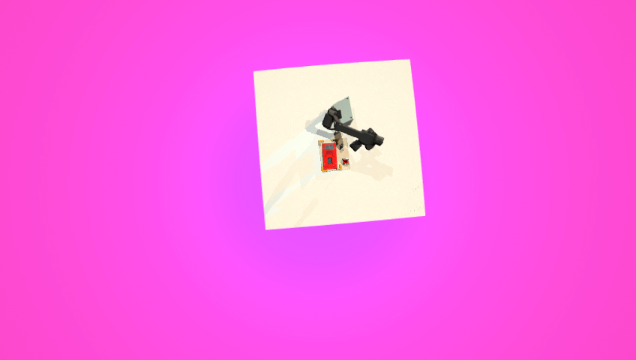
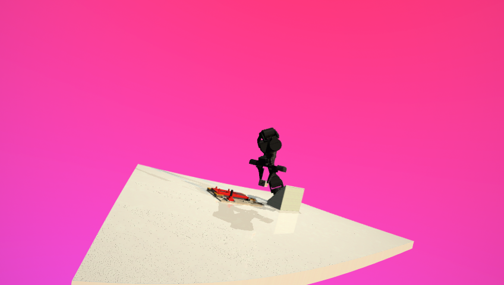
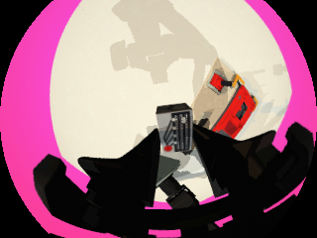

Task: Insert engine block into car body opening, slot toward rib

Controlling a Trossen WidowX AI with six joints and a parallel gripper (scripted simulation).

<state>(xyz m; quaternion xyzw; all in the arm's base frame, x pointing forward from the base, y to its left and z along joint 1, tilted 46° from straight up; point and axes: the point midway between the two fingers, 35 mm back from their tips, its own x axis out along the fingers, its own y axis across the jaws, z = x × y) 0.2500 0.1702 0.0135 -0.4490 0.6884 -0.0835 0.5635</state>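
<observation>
My gripper (image 2: pixel 263 181) (image 3: pixel 174 130) is shut on the engine block (image 3: pixel 173 119), a grey block with dark bars and a red spot on the face toward the wrist camera. It is held in the air, well above the table. In the top view the arm hides the block. The red car body (image 1: pixel 325 157) (image 2: pixel 226 192) (image 3: pixel 228 124) lies flat, away from the block; in the wrist view it is to the block's right. Its opening (image 1: pixel 330 160) (image 3: pixel 242 113) shows dark grey. The rib and the block's slot side cannot be made out clearly.
A red part with a black post (image 1: pixel 345 161) (image 2: pixel 230 198) (image 3: pixel 216 82) stands beside the car body on a tan board (image 3: pixel 207 101). Orange corner pieces (image 1: pixel 320 142) (image 3: pixel 238 80) edge the car body. A large grey wedge-shaped block (image 1: pixel 346 109) (image 2: pixel 292 199) stands by the arm's base.
</observation>
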